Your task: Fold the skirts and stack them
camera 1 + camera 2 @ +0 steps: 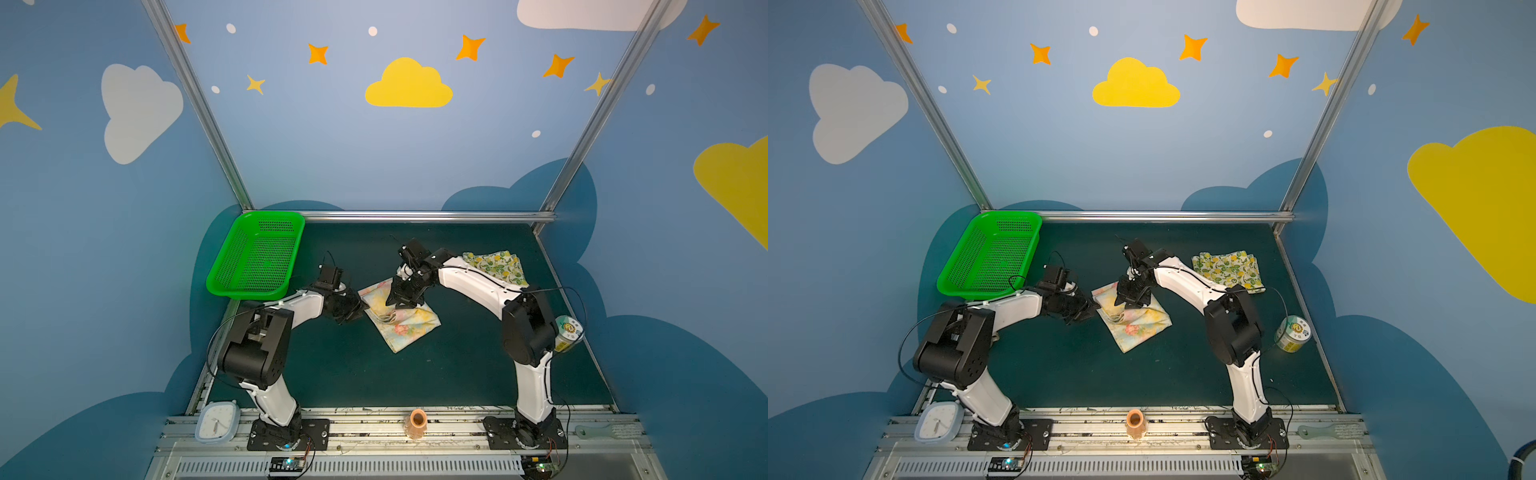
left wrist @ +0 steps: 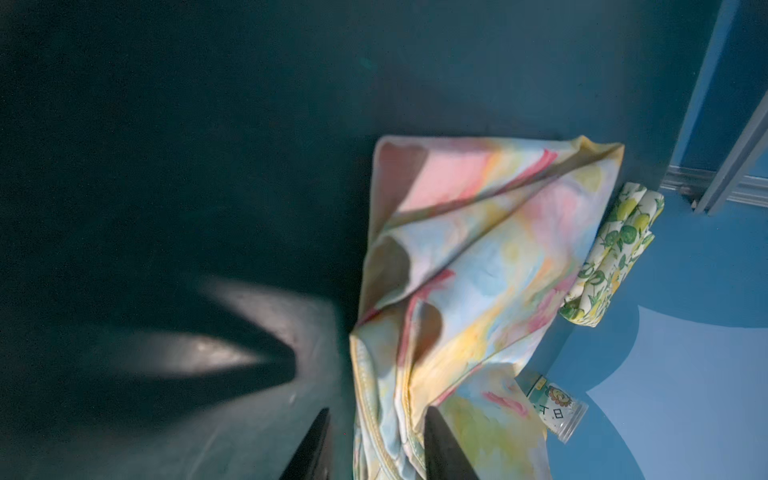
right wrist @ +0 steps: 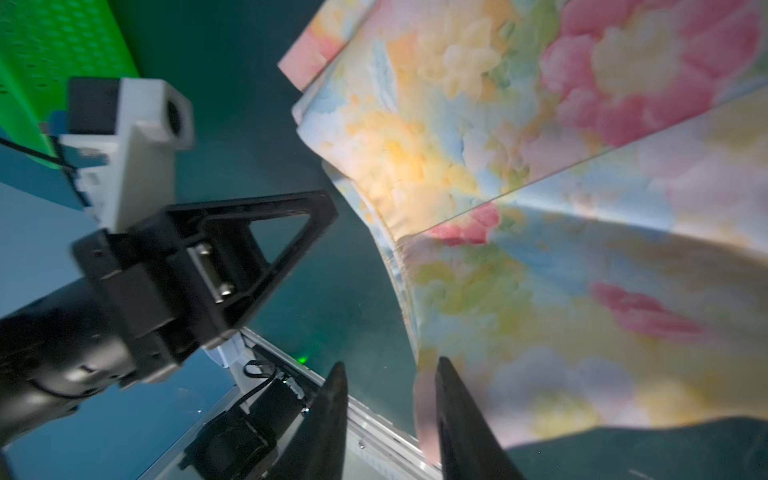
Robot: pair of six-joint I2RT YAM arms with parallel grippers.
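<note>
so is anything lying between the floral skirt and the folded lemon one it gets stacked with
Nothing lies on the mat between the floral skirt and the lemon skirt. Only the right arm's white forearm spans that gap above the mat. The can sits off to the side.

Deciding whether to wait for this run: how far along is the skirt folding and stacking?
Done: the lemon skirt lies folded at the right rear of the table. In hand: the floral skirt, mid-table, is only partly folded and creased; the left gripper and the right gripper are both open at its edge. Left: finishing that fold and stacking the two skirts, which lie apart.
</note>
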